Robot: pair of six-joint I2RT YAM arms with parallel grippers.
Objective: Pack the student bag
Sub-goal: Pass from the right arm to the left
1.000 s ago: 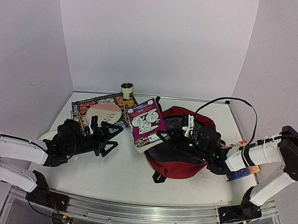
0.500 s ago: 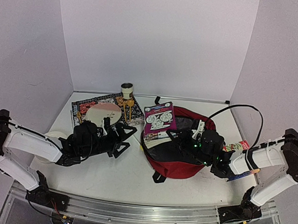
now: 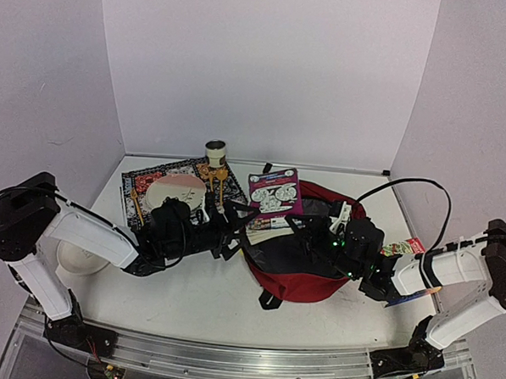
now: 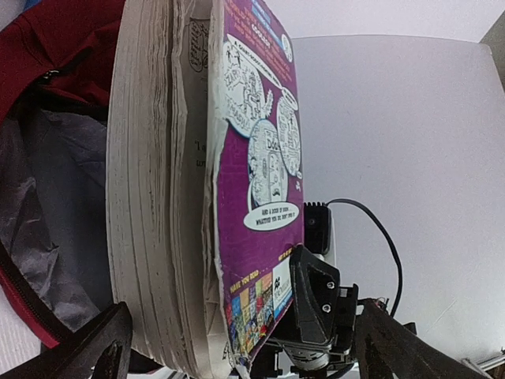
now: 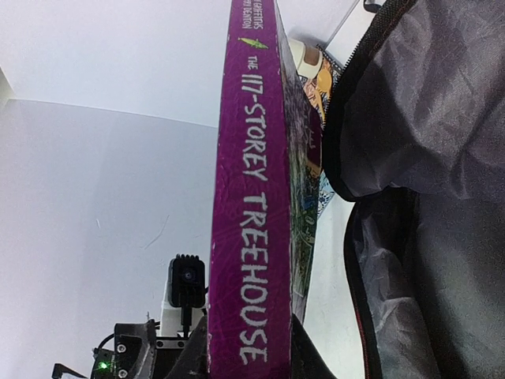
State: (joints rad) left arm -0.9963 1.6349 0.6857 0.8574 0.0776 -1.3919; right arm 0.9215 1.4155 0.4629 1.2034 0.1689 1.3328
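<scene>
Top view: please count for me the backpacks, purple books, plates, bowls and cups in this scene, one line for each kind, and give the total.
Backpack: 1
Purple book: 1
Plate: 1
Bowl: 1
Cup: 1
Total: 5

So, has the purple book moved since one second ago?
Yes. The purple book has moved right and toward the back wall, away from the patterned placemat whose edge it covered, and now stands over the student bag.
</scene>
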